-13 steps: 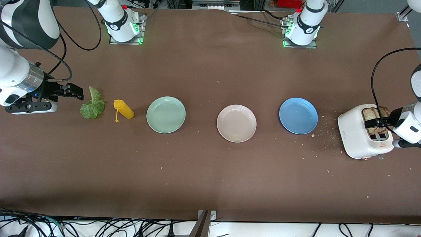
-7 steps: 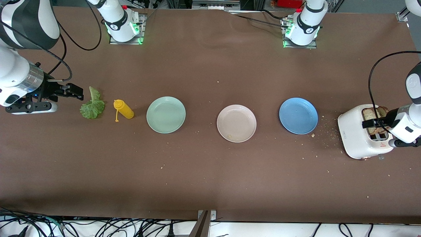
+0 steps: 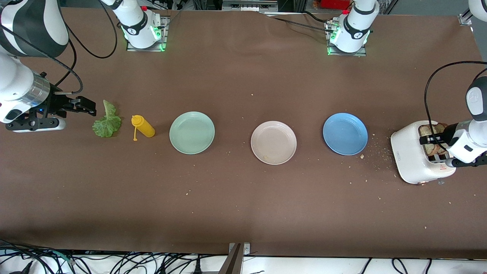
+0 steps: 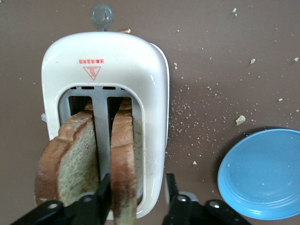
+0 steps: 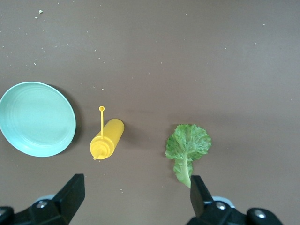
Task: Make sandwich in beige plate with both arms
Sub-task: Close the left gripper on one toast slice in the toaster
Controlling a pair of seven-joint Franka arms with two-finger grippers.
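Fingers [image 4: 104,193] of the left gripper [image 4: 136,199] straddle one bread slice [image 4: 123,168] standing in the toaster [image 3: 412,156], one finger between the two slices and the other outside the toaster's wall, so they sit around that slice with a gap showing on one side and I cannot tell whether they pinch it; the second slice [image 4: 65,164] stands in the neighbouring slot just beside it. Toward the right arm's end of the table, the right gripper [image 5: 136,199] hangs with its fingers spread wide apart and holding nothing, over the bare brown table [image 3: 243,213] beside the lettuce leaf [image 3: 107,122]. Nearest the front camera lies the beige plate [image 3: 273,142], holding only a crumb or two, between the mint-green plate [image 3: 192,133] and the blue plate [image 3: 345,133]. A yellow squeeze bottle [image 3: 142,126] lies on its side between the lettuce and the mint-green plate. Crumbs are scattered between the blue plate and the toaster
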